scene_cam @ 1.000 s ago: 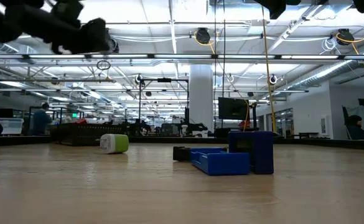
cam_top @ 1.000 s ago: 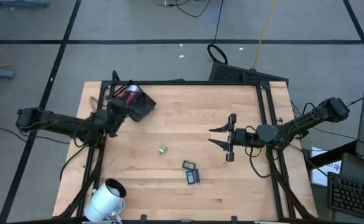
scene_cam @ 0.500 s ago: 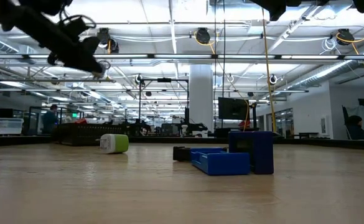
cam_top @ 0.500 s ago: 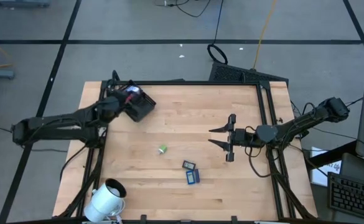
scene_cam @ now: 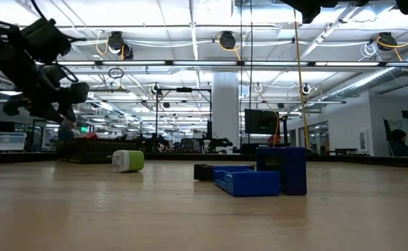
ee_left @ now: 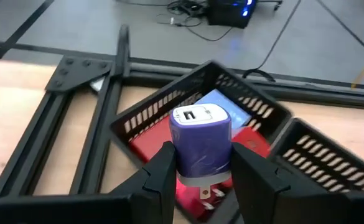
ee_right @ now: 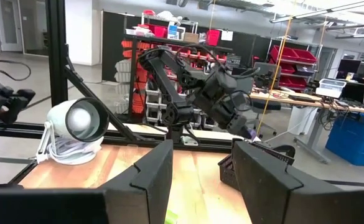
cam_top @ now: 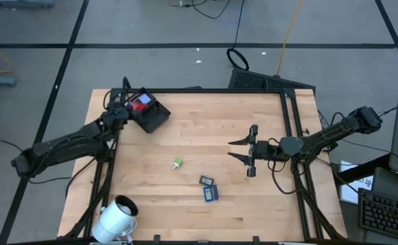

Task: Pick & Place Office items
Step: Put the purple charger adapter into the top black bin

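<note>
Left gripper (ee_left: 200, 171) clamped on purple charger (ee_left: 200, 140) above tray (ee_left: 145, 112), far left. Rigid, light, smooth; side-held, may slip. Right gripper (cam_top: 242, 149) part open, empty, right.

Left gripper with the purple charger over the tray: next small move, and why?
Probably lower a little and open. In the left wrist view the left gripper is shut on the purple charger, held over the black tray, which already holds red and blue items. The high view puts that gripper at the tray at the table's far left corner. The right gripper waits open at mid-table.
</note>
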`<action>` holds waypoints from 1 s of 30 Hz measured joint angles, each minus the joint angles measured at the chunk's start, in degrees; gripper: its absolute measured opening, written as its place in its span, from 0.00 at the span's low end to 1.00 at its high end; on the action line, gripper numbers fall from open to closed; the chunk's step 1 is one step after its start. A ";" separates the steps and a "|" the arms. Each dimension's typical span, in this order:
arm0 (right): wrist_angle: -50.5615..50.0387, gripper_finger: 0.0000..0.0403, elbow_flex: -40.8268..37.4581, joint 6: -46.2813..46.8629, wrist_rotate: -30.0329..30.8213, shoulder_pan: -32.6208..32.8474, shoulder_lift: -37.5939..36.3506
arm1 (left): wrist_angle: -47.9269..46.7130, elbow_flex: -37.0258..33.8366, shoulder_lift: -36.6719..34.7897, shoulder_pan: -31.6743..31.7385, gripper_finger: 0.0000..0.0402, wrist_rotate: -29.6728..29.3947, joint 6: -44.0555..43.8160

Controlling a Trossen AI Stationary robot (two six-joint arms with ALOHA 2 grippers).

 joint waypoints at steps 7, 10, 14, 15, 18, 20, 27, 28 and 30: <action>0.02 0.38 0.00 0.00 0.00 0.00 0.00 | 0.93 -2.78 0.01 2.61 0.31 0.12 -1.74; 0.02 0.38 0.00 0.00 0.00 0.00 0.00 | 1.19 -2.81 0.00 3.01 0.31 0.12 -1.69; 0.02 0.38 0.00 0.00 0.00 0.00 0.00 | 1.43 -2.81 0.00 3.52 0.31 -0.18 -1.49; 0.02 0.38 0.00 0.00 0.00 0.00 0.00 | 1.65 -2.81 0.00 3.65 0.31 -0.18 -1.46; 0.04 0.38 0.00 0.00 0.00 0.00 0.00 | 2.89 -2.81 0.00 4.15 0.31 -0.32 -1.40; 0.04 0.38 0.00 0.00 0.00 0.00 0.00 | 4.05 -2.81 0.02 4.56 0.31 -0.38 -0.73; 0.04 0.38 0.00 0.00 0.00 0.00 0.00 | 4.42 -2.81 0.02 5.41 0.31 -0.38 0.13; 0.04 0.38 0.00 0.00 0.00 0.00 0.00 | 4.40 -2.81 0.02 5.48 0.31 -0.38 0.11; 0.06 0.38 0.00 0.00 0.00 0.00 0.00 | 4.40 -2.81 0.02 5.47 0.31 -0.36 -0.02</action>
